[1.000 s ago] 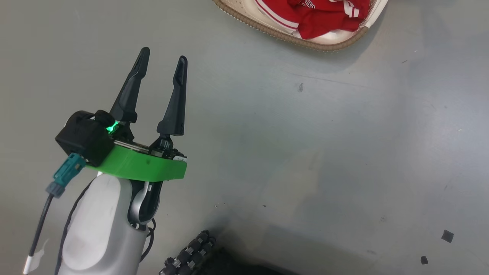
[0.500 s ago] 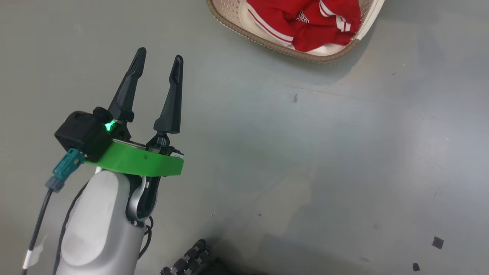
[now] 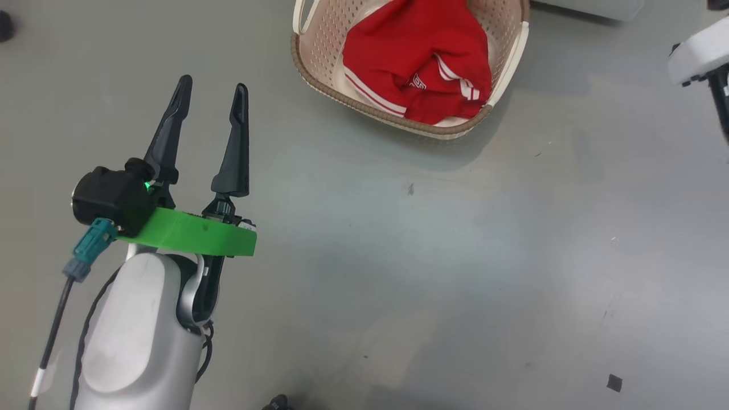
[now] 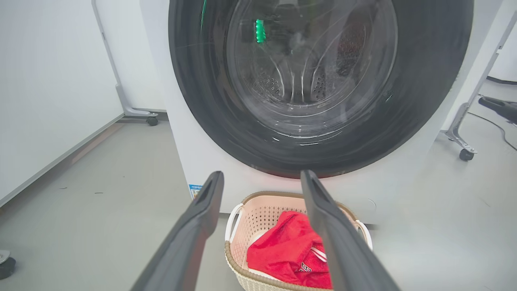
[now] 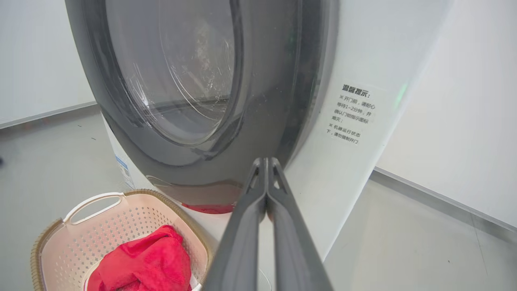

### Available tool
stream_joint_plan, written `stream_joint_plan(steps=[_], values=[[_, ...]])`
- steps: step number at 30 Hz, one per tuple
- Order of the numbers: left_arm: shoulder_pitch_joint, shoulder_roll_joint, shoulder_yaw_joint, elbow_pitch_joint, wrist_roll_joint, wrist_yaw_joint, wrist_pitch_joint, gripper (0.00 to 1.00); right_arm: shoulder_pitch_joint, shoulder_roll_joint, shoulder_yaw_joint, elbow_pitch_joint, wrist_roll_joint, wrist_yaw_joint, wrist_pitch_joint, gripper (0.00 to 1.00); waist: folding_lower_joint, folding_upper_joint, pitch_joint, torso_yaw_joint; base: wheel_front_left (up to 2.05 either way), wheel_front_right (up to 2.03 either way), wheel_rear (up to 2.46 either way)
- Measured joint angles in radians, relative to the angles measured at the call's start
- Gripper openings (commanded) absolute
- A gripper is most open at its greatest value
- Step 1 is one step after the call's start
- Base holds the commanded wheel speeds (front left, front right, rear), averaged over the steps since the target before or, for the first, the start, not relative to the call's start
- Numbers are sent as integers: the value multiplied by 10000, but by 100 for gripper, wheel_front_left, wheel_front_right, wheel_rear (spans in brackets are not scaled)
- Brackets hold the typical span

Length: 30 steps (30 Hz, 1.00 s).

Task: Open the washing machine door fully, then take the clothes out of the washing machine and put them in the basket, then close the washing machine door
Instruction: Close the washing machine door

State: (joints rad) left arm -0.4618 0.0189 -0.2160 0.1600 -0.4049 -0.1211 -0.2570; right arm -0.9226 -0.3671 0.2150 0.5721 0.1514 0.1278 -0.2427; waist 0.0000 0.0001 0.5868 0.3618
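Left gripper [image 3: 213, 84] held above floor [image 3: 455, 256], jaws spread, nothing gripped. Right gripper [image 5: 265, 162] fingers pressed together, empty, near washing machine door [image 4: 202, 101]. Door seen shut against washing machine [image 4: 190, 161]. Clothes [image 3: 416, 57] found inside basket [image 3: 364, 109], just before machine.

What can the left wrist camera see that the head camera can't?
The left wrist view alone of the two has the washing machine's door, which looks closed. The head view alone has the left arm's green wrist ring and pale forearm. Both have the basket holding the red clothes, the floor and the open left tool.
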Motion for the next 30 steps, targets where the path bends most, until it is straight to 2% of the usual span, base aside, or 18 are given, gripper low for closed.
stream_joint_plan(steps=[9, 15, 22, 30], values=[[388, 316, 360, 345, 286, 0, 0, 100, 1389, 761, 10, 109, 407, -75, -96, 0, 0, 0, -965, -715, 0, 0, 0], [844, 414, 796, 439, 288, 0, 0, 100, 2204, 1304, -349, 105, 965, -230, -96, 0, 0, 0, -1619, -1313, 0, 0, 0], [1614, 529, 1193, 623, 334, 0, 0, 100, 3246, 1726, -715, -550, 1191, -336, -96, 0, 0, 0, -2432, -2041, 0, 0, 0], [2432, 518, 1438, 897, 322, -2, 2, 100, 5020, 1927, -1177, -1024, 1363, -472, -96, 0, 0, 0, -3466, -2725, 0, 0, 0]])
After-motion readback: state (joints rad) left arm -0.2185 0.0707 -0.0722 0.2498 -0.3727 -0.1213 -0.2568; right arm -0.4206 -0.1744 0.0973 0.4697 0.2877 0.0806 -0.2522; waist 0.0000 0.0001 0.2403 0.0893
